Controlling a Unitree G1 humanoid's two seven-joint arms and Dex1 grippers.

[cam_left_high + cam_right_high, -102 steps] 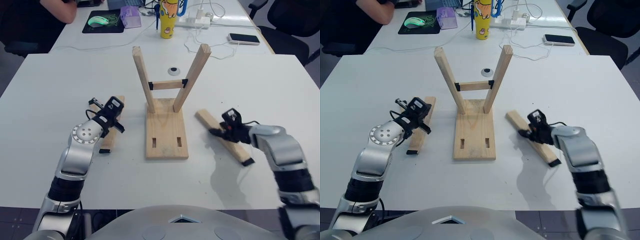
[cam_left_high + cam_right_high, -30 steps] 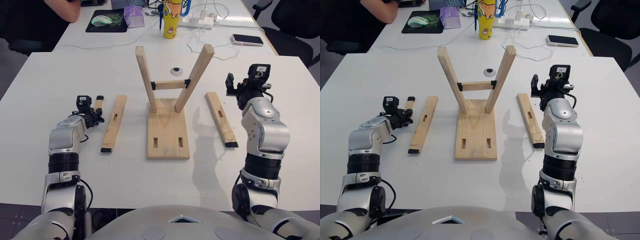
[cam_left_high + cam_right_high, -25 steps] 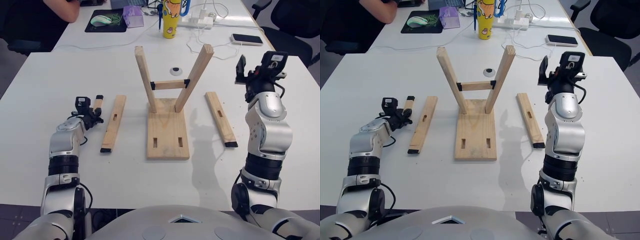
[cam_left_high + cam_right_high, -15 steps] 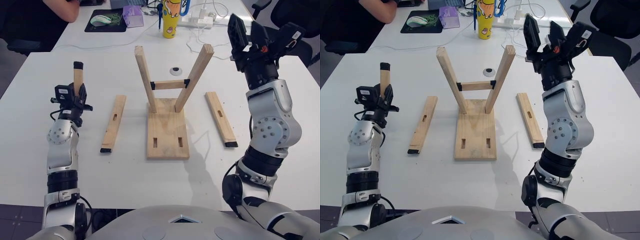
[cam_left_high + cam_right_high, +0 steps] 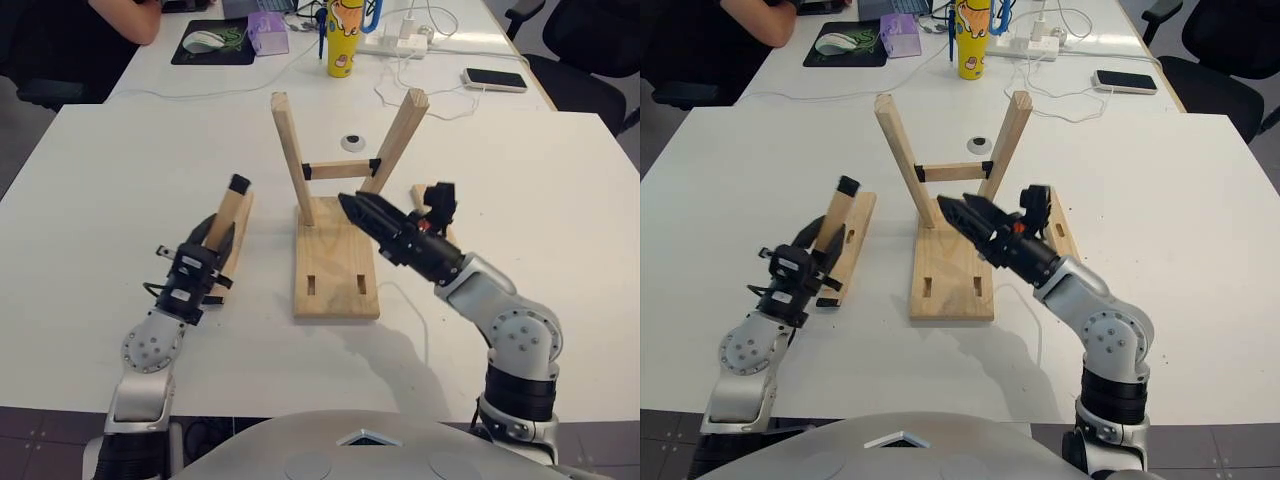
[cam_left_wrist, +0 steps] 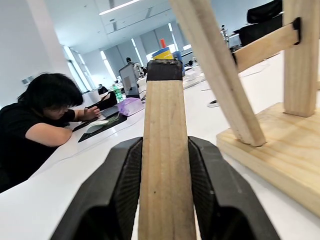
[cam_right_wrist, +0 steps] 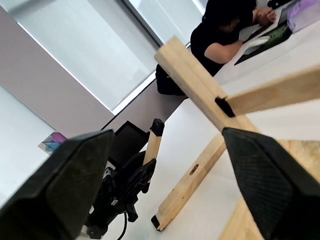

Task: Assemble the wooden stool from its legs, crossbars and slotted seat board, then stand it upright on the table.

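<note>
Beside seat board (image 5: 335, 272): clamping light, stiff crossbar (image 5: 229, 204) low in left tool (image 6: 167, 150); holding right tool (image 5: 958, 212) wide, empty. Best gripped mid-length.

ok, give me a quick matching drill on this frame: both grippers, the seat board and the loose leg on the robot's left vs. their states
Things:
1. left gripper
2. right gripper
3. seat board
4. loose leg on the robot's left

States:
A. lying flat on the table, nothing gripping it
B. open, raised above the board
C. shut on a short wooden bar, black-capped end tilted up
D. flat on the table, with two legs standing in it

Pairs: 1-C, 2-B, 3-D, 4-A
</note>
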